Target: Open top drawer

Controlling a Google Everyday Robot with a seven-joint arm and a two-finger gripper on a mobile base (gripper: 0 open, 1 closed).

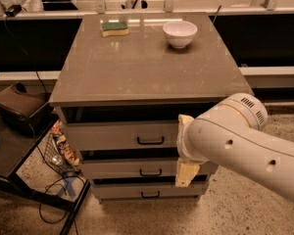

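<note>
Speckled floor [235,214], flat grey top drawer [112,136] — gripper [185,174] below-right

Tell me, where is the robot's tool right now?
In the camera view the tool hangs right of centre, just right of the top drawer's handle, partly hidden behind the arm.

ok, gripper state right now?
Gripper: open or closed cannot be told. It hangs in front of the drawer fronts, to the right of the top drawer handle.
</note>
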